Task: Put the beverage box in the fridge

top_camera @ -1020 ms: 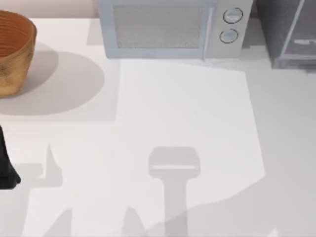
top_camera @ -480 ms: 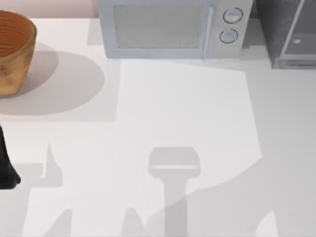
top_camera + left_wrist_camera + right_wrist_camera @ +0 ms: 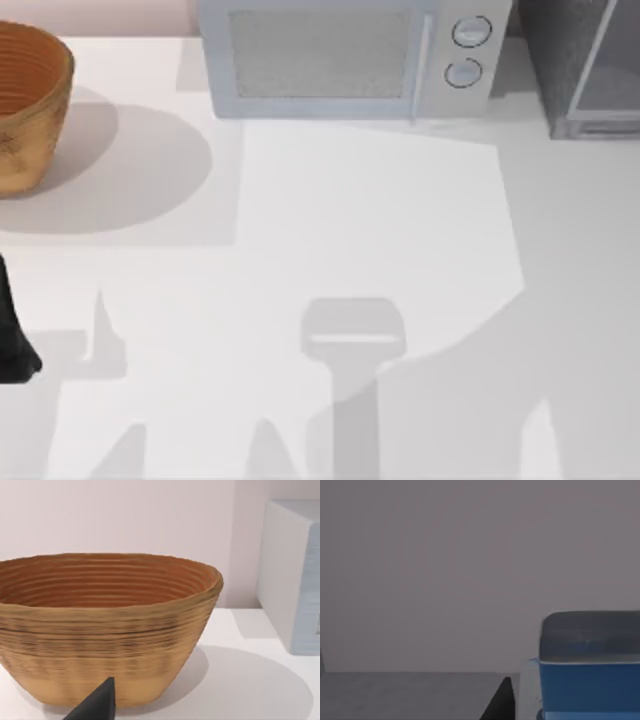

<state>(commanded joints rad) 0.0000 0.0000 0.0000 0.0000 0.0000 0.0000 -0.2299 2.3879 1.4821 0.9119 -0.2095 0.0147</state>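
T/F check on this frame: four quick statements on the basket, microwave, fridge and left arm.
1. The woven tan wicker basket sits at the table's far left. True.
2. The light-grey microwave with two round knobs stands to the right of the grey fridge cabinet. False: the microwave is to its left.
3. The basket holds a carton. False: in the left wrist view its interior is empty.
4. The dark left arm is at the table's left edge. True.
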